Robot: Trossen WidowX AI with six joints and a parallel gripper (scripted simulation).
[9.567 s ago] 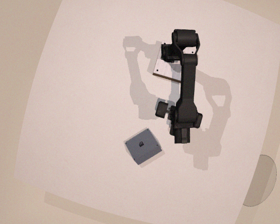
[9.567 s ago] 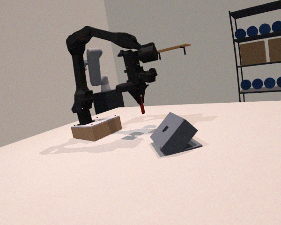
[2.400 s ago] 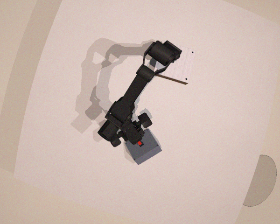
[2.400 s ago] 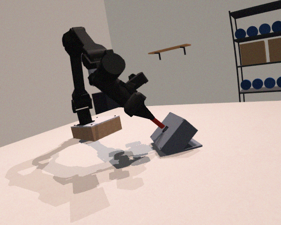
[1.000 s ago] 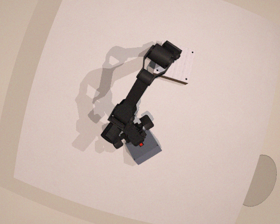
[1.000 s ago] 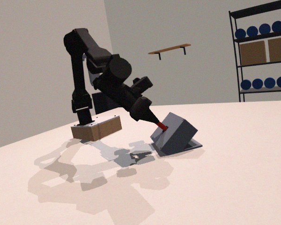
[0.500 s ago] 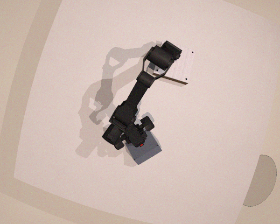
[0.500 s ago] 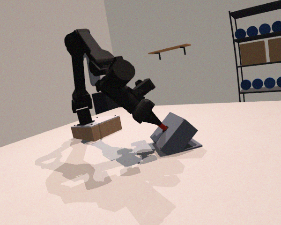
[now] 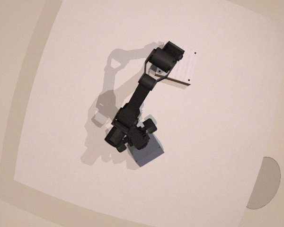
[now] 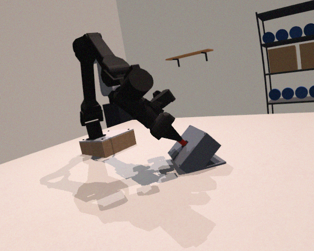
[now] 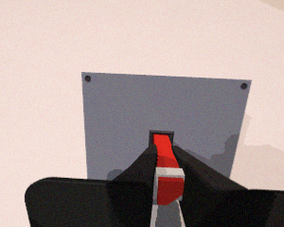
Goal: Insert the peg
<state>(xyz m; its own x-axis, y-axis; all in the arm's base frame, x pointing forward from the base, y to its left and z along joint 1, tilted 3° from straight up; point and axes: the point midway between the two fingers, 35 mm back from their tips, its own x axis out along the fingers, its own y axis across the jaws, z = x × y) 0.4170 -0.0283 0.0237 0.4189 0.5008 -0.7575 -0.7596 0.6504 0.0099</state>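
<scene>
The red peg [image 10: 182, 142] [image 11: 164, 153] has flat sides and a pale band near its top. My gripper [image 10: 179, 140] [image 11: 163, 150] is shut on it, tilted toward the sloped panel. The grey-blue sloped panel [image 9: 148, 154] [image 10: 194, 132] [image 11: 118, 104] has a dark, square-looking hole [image 11: 161, 131]. The peg's lower end is in the hole, and a short red length shows between the fingertips and the face in the exterior view. How deep the end sits is hidden. In the top view the gripper covers nearly all of the peg.
The arm's base block [image 9: 183, 67] [image 10: 122, 139] stands behind the arm, away from the panel. A flat foot plate [image 10: 219, 161] sticks out behind the panel. A shelf rack [image 10: 266, 72] and a small wooden wall shelf [image 10: 191, 54] are in the background.
</scene>
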